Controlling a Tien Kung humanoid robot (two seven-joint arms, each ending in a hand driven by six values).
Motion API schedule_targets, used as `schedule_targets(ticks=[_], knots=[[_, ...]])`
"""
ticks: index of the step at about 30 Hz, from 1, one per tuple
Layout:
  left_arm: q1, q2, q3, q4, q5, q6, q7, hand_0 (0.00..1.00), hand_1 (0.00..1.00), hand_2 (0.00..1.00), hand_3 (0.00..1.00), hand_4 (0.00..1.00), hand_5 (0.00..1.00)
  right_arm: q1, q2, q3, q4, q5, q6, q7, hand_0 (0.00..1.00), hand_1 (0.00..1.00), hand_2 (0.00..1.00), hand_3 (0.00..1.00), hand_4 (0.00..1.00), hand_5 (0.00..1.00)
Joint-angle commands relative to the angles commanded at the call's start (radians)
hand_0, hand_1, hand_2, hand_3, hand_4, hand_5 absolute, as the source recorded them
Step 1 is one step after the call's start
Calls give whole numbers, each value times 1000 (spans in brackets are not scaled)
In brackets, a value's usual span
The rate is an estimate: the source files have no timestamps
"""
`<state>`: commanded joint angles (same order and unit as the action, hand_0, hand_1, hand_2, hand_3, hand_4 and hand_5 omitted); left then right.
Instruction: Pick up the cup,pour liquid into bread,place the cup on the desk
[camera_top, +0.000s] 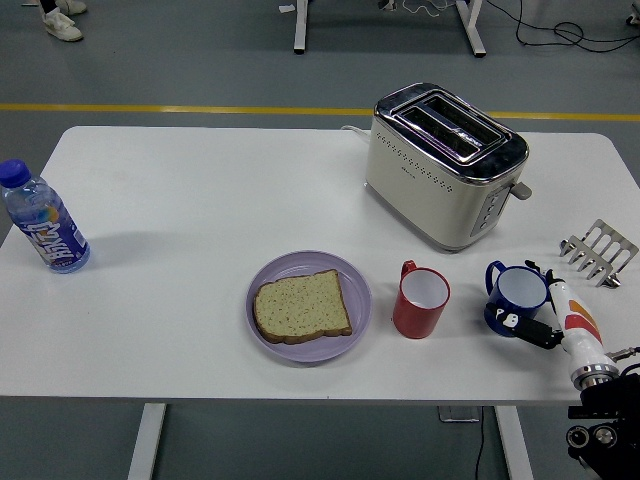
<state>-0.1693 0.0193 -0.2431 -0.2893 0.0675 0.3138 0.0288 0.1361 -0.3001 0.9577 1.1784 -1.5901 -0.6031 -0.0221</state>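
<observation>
Purple, the plate (352, 322) held the bread (301, 305) well left of our right hand (555, 315); a red cup (420, 302) stood between. Just left of that hand, touching it, stood the blue cup (516, 298), our fingers (530, 330) open around it.

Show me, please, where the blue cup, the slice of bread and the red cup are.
blue cup (519, 291), head view, on its white inner wall.
slice of bread (300, 306), head view, middle of its top face.
red cup (414, 318), head view, on its outer red wall.

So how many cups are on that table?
2: a red cup right of the plate of bread, and a blue cup further right, at the robot hand. None looks hidden.
</observation>
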Motion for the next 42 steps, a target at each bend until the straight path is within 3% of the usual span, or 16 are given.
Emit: schedule_targets(ticks=[11,29,42], knots=[[2,-1,-8,1,13,0,5,685,694,698,551,250,998,-2,0,2,3,-7,-22,7,788,691,884,968,921,198],[7,-1,-14,1,26,0,8,682,693,697,552,253,998,-9,-3,2,6,-10,-4,10,805,712,921,984,951,209],[6,-1,-10,1,17,0,6,682,693,697,551,253,998,-11,0,15,6,-14,-14,14,858,786,992,998,969,197]])
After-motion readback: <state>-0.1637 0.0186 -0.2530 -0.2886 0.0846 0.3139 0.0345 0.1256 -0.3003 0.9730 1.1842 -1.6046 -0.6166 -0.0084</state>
